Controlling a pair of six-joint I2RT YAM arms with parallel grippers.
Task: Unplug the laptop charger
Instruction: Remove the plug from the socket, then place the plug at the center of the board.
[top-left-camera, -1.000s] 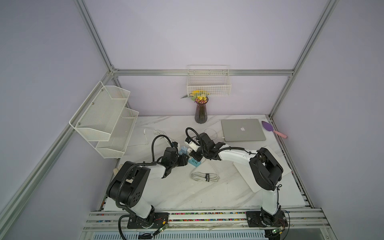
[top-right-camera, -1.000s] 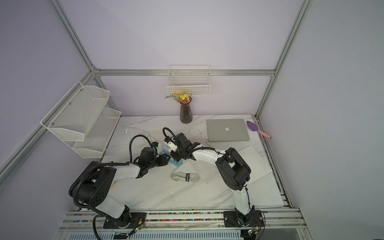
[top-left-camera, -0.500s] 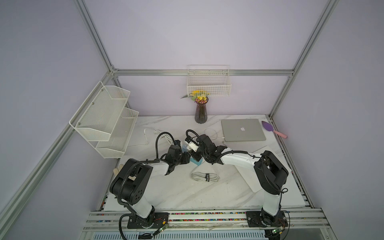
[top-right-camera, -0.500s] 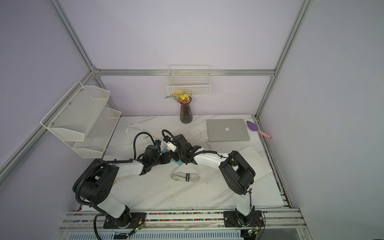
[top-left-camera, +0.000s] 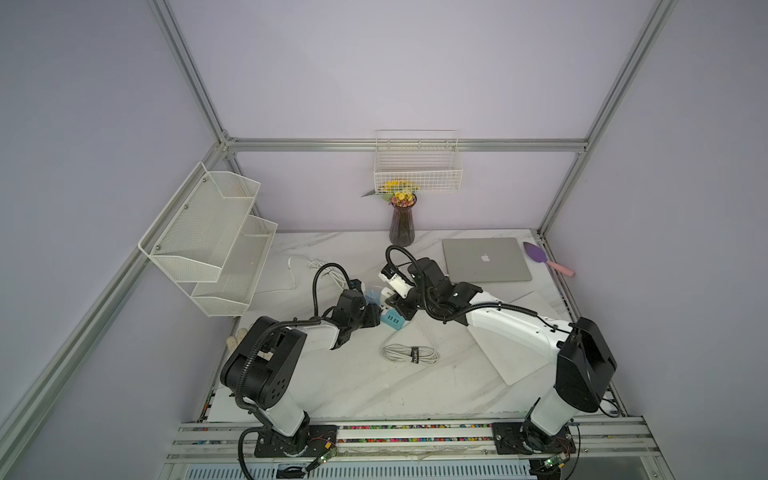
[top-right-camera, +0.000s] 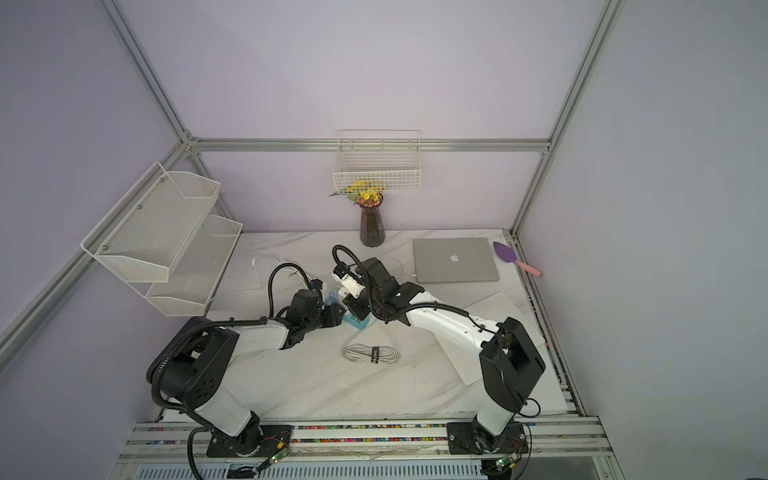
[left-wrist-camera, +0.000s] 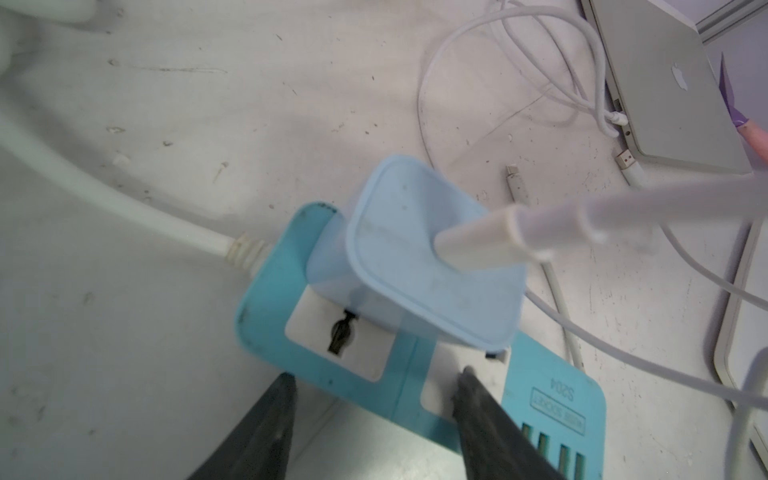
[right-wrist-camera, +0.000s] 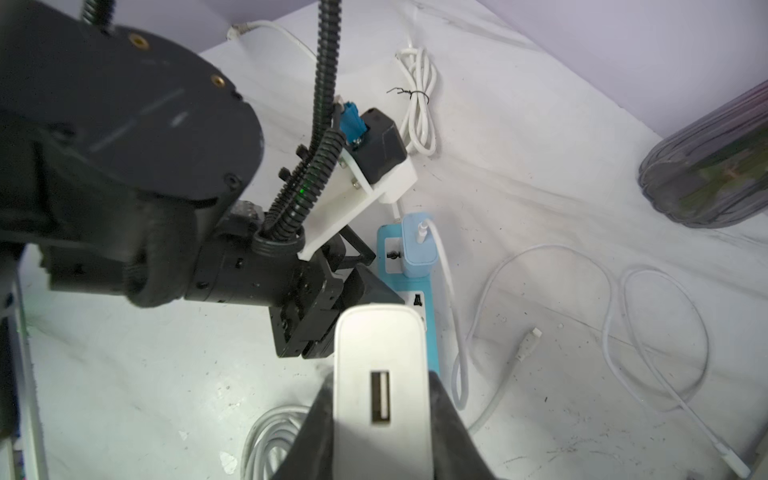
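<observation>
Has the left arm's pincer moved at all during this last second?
Yes. In a top view the left pincer has edged slightly sideways beside the teal power strip, and the gap between them has hardly changed.

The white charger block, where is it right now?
In the right wrist view, the white charger block is pinched in the right gripper, right by the blue power strip at mid-table, beside the left gripper.

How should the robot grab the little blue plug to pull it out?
Probably by its two flat sides, from above: the blue plug stands upright in the strip, and a cable sticks out of its top, so straddle that.
</observation>
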